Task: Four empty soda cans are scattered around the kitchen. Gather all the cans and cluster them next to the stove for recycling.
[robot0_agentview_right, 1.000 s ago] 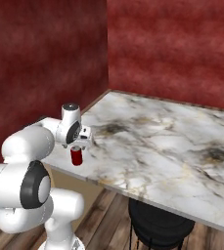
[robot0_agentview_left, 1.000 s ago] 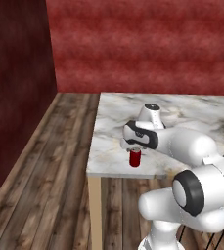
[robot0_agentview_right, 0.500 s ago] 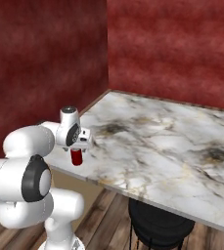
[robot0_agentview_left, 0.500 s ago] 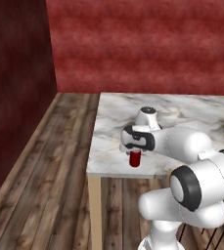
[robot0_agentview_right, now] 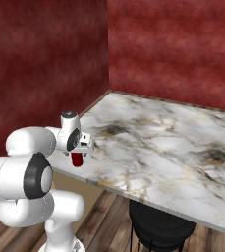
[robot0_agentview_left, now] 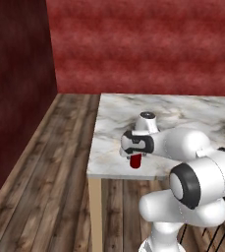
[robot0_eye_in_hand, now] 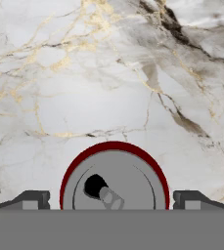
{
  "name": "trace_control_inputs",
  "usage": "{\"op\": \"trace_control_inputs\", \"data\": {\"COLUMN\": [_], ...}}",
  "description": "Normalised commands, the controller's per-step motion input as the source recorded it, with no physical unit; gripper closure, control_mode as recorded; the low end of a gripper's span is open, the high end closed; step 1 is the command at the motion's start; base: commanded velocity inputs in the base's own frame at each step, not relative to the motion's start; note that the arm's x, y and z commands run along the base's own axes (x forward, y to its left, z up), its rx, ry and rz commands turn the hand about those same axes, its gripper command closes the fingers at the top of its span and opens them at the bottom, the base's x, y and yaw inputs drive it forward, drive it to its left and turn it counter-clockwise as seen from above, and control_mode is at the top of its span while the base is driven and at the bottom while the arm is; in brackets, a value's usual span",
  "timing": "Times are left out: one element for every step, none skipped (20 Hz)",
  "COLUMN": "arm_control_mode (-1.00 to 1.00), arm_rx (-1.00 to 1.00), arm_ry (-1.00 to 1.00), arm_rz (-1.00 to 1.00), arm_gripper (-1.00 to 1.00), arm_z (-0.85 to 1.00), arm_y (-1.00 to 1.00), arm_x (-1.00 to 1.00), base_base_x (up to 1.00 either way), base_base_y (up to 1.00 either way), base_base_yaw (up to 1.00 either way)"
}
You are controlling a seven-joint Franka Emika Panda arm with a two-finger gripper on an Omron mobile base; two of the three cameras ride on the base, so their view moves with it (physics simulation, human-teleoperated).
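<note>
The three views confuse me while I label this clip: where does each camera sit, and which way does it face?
Left base view: behind the arm's left, facing forward-down at the marble table; white arm rises lower right.
Right base view: behind its right, same table corner; arm lower left.
Hand view: on the hand, looking straight down onto the red can; open gripper fingertips flank it.
Both base views share the can under the gripper.

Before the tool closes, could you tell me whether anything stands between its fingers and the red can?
Nothing visible does. In the hand view the red can sits between the open tool's fingertips, with only bare marble table around it.
</note>
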Motion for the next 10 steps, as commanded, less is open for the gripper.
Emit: {"op": "trace_control_inputs", "data": {"arm_control_mode": [-1.0, -1.0, -1.0, -1.0, -1.0, -1.0, -1.0, -1.0, -1.0, -1.0], "arm_rx": [0.0, 0.0, 0.0, 0.0, 0.0, 0.0, -0.01, -0.01, -0.01, -0.01], "arm_ry": [0.01, 0.01, 0.01, 0.02, 0.03, 0.05, 0.06, 0.07, 0.05, 0.03], "arm_rz": [0.0, 0.0, 0.0, 0.0, 0.0, 0.0, 0.0, 0.0, 0.0, 0.0], "arm_gripper": [-1.0, -1.0, -1.0, -1.0, 1.0, 1.0, 1.0, 1.0, 1.0, 1.0], "arm_z": [-0.16, -0.16, -0.18, -0.18, -0.19, -0.27, -0.29, -0.32, -0.32, -0.32], "arm_y": [0.0, 0.0, 0.0, 0.0, 0.0, 0.0, 0.0, 0.0, 0.0, 0.0], "arm_x": [0.01, 0.04, 0.01, 0.0, 0.0, 0.09, 0.19, 0.28, 0.29, 0.19], "base_base_x": [0.0, 0.0, 0.0, 0.0, 0.0, 0.0, 0.0, 0.0, 0.0, 0.0], "base_base_y": [0.0, 0.0, 0.0, 0.0, 0.0, 0.0, 0.0, 0.0, 0.0, 0.0], "base_base_yaw": [0.0, 0.0, 0.0, 0.0, 0.0, 0.0, 0.0, 0.0, 0.0, 0.0]}}
